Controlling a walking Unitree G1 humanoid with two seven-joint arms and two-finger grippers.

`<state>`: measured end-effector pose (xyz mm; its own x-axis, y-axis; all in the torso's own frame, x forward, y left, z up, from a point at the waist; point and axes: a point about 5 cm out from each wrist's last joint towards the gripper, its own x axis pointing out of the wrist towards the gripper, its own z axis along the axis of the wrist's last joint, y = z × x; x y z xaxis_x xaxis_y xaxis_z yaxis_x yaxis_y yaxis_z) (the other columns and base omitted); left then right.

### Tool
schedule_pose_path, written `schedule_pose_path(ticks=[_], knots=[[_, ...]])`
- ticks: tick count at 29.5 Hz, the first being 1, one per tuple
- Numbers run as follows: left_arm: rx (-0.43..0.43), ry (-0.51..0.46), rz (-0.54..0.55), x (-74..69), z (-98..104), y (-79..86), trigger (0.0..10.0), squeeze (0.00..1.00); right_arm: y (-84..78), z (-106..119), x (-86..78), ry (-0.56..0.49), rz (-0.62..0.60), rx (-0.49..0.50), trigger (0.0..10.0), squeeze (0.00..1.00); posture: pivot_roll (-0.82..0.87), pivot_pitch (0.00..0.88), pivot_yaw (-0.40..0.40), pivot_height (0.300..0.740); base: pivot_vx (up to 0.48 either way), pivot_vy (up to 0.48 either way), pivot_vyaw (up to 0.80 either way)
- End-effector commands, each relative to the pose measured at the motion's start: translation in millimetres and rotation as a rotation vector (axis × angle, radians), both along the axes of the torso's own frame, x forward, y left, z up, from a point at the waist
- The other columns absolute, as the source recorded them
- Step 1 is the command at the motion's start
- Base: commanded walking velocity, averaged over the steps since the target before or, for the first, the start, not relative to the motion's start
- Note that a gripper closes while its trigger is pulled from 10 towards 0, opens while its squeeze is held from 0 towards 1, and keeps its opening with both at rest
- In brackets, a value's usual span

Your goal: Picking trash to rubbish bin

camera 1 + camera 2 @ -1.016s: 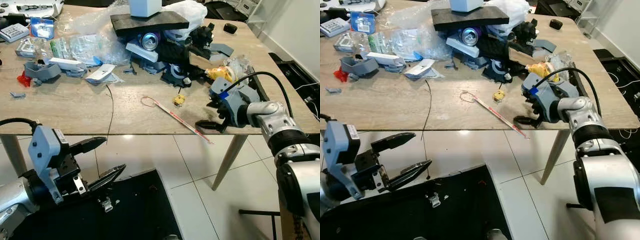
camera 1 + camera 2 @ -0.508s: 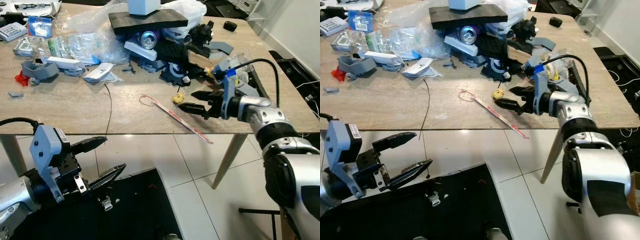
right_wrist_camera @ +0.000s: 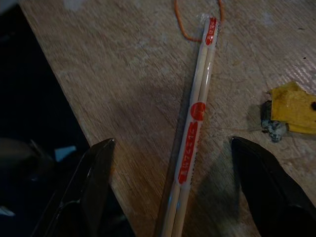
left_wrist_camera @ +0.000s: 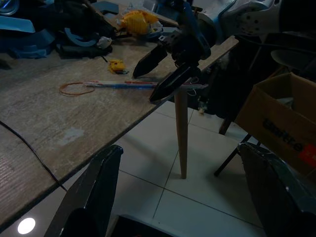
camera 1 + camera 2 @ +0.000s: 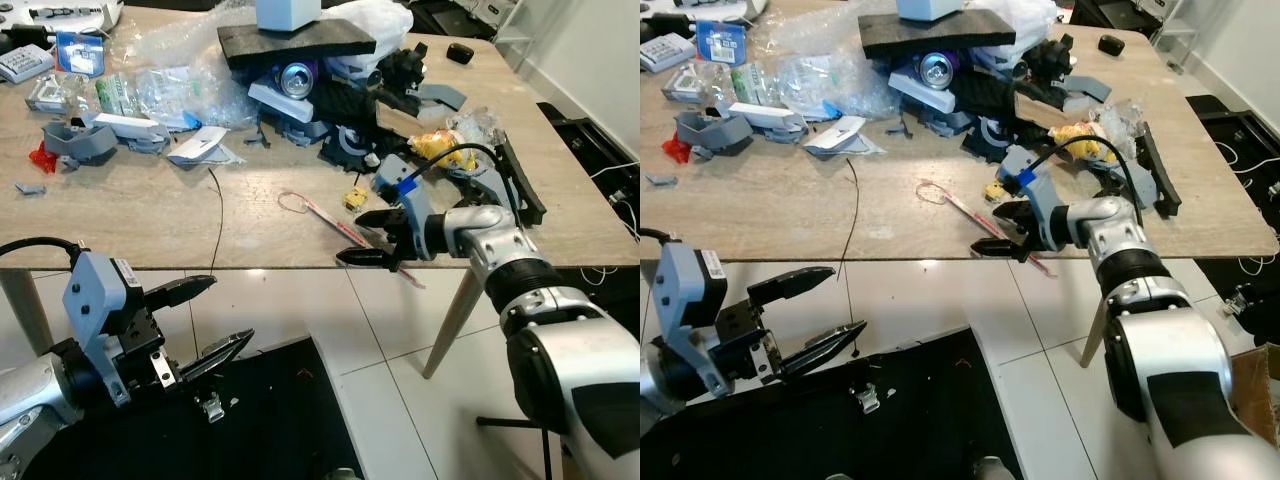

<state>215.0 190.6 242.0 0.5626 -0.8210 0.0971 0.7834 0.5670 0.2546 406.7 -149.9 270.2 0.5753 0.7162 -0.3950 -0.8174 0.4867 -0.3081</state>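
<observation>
A pair of wrapped chopsticks (image 5: 336, 224) in a clear plastic sleeve with red print lies slantwise on the wooden table (image 5: 140, 215), with one end sticking out over the front edge. My right gripper (image 5: 358, 238) is open at that edge. In the right wrist view the chopsticks (image 3: 194, 121) lie between the two spread fingers, one to each side and neither touching. My left gripper (image 5: 229, 310) hangs open and empty below the table, over a black bin bag (image 5: 275, 415) on the floor.
An orange rubber band (image 5: 292, 203) and a small yellow scrap (image 5: 355, 200) lie close to the chopsticks. Piled along the table's back are plastic bags, a drink can (image 5: 298, 78), grey and black parts. A thin black cable (image 5: 221, 215) hangs over the edge. A cardboard box (image 4: 279, 123) stands past the table leg.
My right gripper has swung left from the table's right side along the front edge and now straddles the chopsticks. The left arm has barely moved.
</observation>
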Motion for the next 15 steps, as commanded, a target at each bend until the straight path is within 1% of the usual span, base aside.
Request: schedule_pose_path(ticks=[1, 3, 4, 7, 11, 15], knots=[[0.009, 0.01, -0.03, -4.1, -3.1, -3.7, 10.0, 0.0, -8.1, -27.3, -2.0, 0.089, -0.047, -0.064, 10.0, 0.0, 0.1, 0.334, -0.065, 0.74, 0.0, 0.0, 0.0], [0.008, 0.009, -0.032, -3.9, -2.9, -3.7, 10.0, 0.0, -9.4, -27.7, -1.0, 0.093, -0.076, -0.075, 10.0, 0.0, 0.1, 0.334, -0.065, 0.74, 0.0, 0.0, 0.0], [0.008, 0.008, -0.034, -3.9, -2.7, -3.8, 10.0, 0.0, -11.7, -28.7, -0.5, 0.101, -0.103, -0.083, 0.0, 0.0, 0.1, 0.334, -0.065, 0.74, 0.0, 0.0, 0.0], [0.008, 0.007, -0.036, -3.4, -2.9, -4.2, 10.0, 0.0, -14.6, -30.4, -0.7, 0.109, -0.119, -0.106, 0.0, 0.0, 0.09, 0.328, -0.065, 0.74, 0.0, 0.0, 0.0], [0.005, 0.005, -0.039, -2.7, -3.2, -5.3, 10.0, 0.0, -18.3, -31.4, -1.2, 0.145, -0.145, -0.074, 0.0, 0.0, 0.09, 0.324, -0.068, 0.74, 0.0, 0.0, 0.0], [0.003, 0.005, -0.039, -3.1, -3.5, -5.7, 10.0, 0.0, -19.8, -31.7, -1.2, 0.15, -0.159, -0.064, 0.0, 0.0, 0.09, 0.324, -0.069, 0.74, 0.0, 0.0, 0.0]])
